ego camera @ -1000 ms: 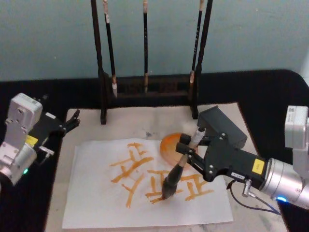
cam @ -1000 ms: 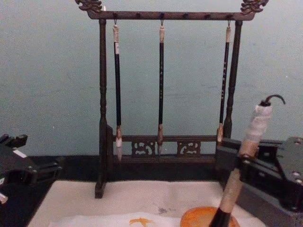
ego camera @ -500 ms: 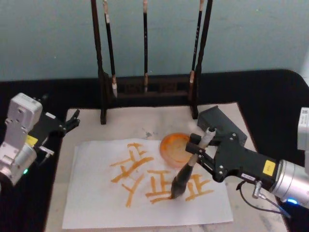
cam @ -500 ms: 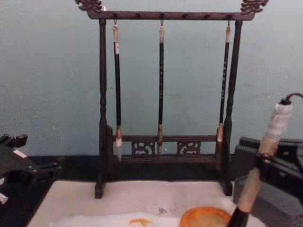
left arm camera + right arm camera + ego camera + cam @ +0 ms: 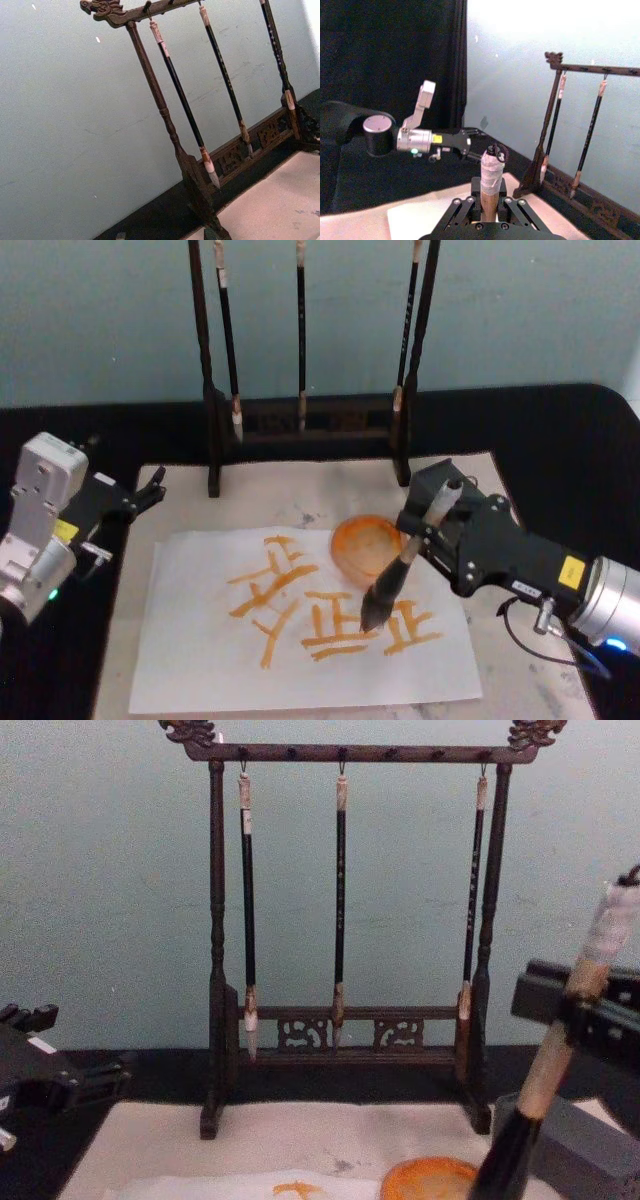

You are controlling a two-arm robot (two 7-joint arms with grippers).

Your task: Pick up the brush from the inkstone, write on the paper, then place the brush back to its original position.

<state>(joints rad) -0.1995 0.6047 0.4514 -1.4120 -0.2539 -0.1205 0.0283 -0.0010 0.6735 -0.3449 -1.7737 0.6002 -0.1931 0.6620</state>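
Felt mat (image 5: 300, 490), item: paper (image 5: 200, 660) with orange characters. Right gripper (image 5: 425, 530), clamped on brush (image 5: 385, 590), has shifted toward 3 o'clock; tip now at 6 o'clock of inkstone (image 5: 360, 540), so writing looks nearly finished. Left gripper (image 5: 150, 488) parked, 9 o'clock

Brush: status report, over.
Right gripper jaws shut on brush, handle tilted, tip down just above paper. Left gripper parked far left. Ink dish close behind the tip; nothing blocking.

Pale wooden brush (image 5: 402, 562) handle, matt white paper (image 5: 190, 660), fuzzy cream mat (image 5: 262, 494), dark wooden rack (image 5: 216, 920).
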